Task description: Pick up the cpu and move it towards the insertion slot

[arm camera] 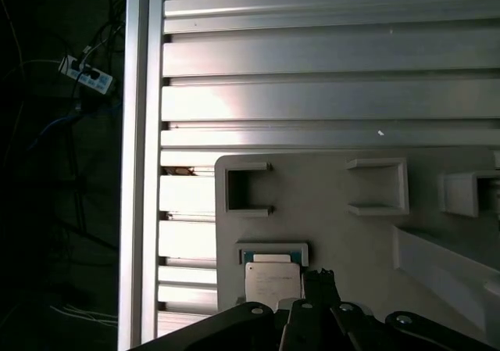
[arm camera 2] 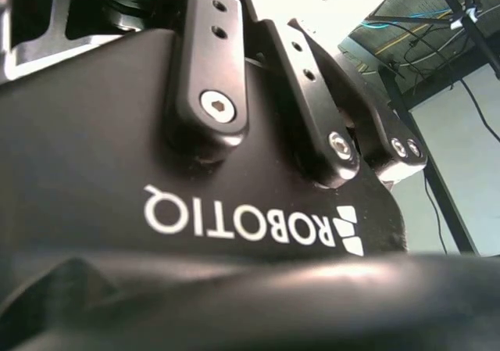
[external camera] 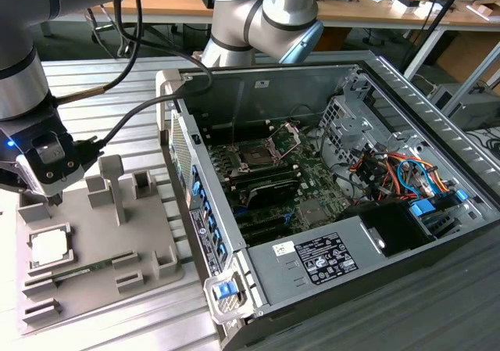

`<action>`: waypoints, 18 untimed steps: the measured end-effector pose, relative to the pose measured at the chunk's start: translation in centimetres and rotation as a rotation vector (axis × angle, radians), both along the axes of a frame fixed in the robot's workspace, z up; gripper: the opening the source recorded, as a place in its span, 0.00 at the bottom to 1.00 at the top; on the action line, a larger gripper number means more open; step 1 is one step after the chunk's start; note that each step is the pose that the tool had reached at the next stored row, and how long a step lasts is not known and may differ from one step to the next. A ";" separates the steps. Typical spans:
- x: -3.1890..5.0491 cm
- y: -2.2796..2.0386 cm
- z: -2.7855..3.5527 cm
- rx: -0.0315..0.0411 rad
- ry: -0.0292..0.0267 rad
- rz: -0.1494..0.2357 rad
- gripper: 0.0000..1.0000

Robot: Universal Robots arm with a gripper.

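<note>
Over the grey tray at the exterior view's left, finds the gripper low, just above the cpu. The grip stands shut. Sees the cpu flat in its tray pocket, not held, just beside the gripper in the first wrist view. Places the slot well apart, inside the open case.
</note>
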State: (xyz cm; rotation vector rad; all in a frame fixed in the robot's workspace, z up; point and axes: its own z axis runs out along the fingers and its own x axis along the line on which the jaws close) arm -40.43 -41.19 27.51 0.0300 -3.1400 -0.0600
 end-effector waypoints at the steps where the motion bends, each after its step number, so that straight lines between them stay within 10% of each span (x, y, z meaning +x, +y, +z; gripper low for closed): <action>1: 0.00 0.00 -0.02 0.0000 0.0000 0.000 0.11; 18: 0.00 0.00 -0.46 0.0000 0.0000 0.000 0.11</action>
